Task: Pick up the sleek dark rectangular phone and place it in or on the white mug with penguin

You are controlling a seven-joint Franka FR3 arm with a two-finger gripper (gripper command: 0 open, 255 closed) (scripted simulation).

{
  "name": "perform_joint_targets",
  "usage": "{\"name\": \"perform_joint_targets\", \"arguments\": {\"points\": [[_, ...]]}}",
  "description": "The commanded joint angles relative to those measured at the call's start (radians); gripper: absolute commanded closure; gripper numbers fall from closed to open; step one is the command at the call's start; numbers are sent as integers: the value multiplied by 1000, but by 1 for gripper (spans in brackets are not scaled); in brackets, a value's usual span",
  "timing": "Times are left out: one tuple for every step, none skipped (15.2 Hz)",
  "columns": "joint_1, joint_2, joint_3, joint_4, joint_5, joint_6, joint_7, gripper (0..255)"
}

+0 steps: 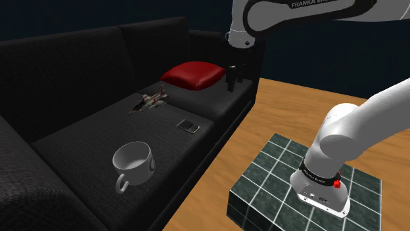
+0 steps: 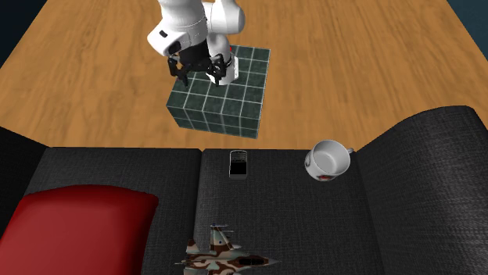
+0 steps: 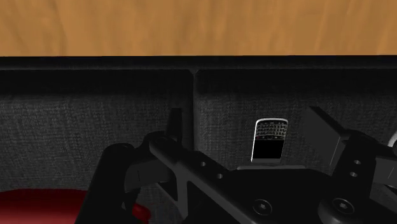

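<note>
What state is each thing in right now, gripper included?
gripper: open, holding nothing
phone: flat on the sofa seat, face up, not held
mug: upright on the seat, empty
toy jet: right way up on the seat
red cushion: lying on the seat

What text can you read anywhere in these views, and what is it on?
"FRANKA EMI", cut off at the picture's edge: on the white arm link.
Black band near the arm's base: lettering too small to read.
Phone: keypad marks too small to read.
</note>
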Motion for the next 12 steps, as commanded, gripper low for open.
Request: {"name": "perform_joint_targets", "arguments": {"points": [[10, 64, 17, -1, 10, 66, 8, 0], [13, 96, 23, 4, 13, 92, 9, 0], [16, 128, 29, 10, 16, 118, 10, 0], [19, 162, 35, 17, 18, 144, 11, 0], [22, 195, 41, 26, 20, 169, 12, 0], [26, 230, 47, 36, 21, 192, 13, 0], [29, 264, 52, 47, 21, 215, 14, 0], [31, 299, 58, 59, 22, 238, 16, 0], [34, 335, 64, 73, 21, 259, 17, 0], [37, 370, 70, 87, 20, 279, 19, 0], [41, 406, 75, 103, 19, 299, 21, 0], [44, 443, 80, 121, 17, 317, 23, 0]]}}
